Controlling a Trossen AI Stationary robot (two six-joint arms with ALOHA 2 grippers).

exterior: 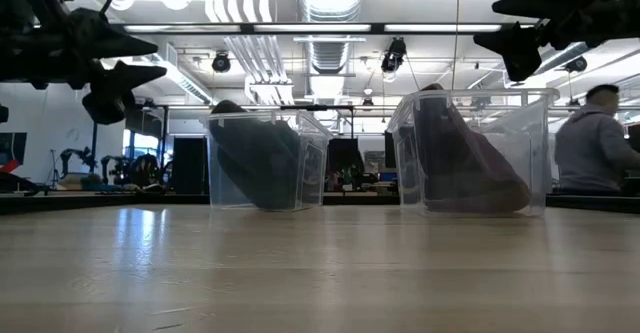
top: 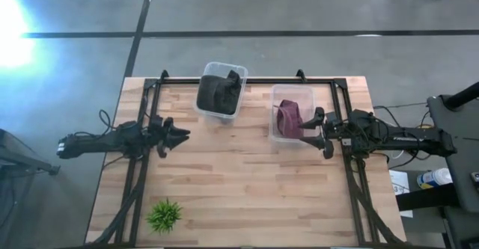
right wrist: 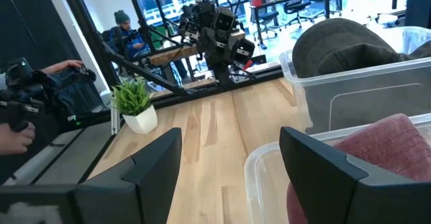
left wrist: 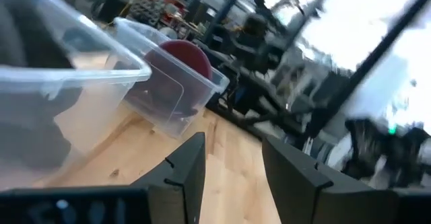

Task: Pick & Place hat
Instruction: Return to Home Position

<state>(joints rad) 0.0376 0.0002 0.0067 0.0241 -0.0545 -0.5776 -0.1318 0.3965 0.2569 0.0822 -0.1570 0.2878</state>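
Note:
A dark grey hat (top: 219, 93) sits in a clear plastic bin (top: 239, 107) near the table's far edge; it also shows in the low view (exterior: 255, 163) and the right wrist view (right wrist: 343, 46). A maroon hat (top: 289, 119) lies in a second clear bin (top: 274, 103) to its right, leaning against the bin wall (exterior: 465, 163) (right wrist: 377, 146) (left wrist: 180, 56). My left gripper (top: 182, 135) hovers open above the table at the left, clear of both bins. My right gripper (top: 314, 129) hangs open at the right edge of the maroon hat's bin, touching nothing.
A small green potted plant (top: 165, 215) stands near the table's near-left corner (right wrist: 135, 103). Black frame rails (top: 142, 167) run along both sides of the wooden top. Bare wood spreads across the middle and near side. People show in the room beyond (exterior: 592, 143).

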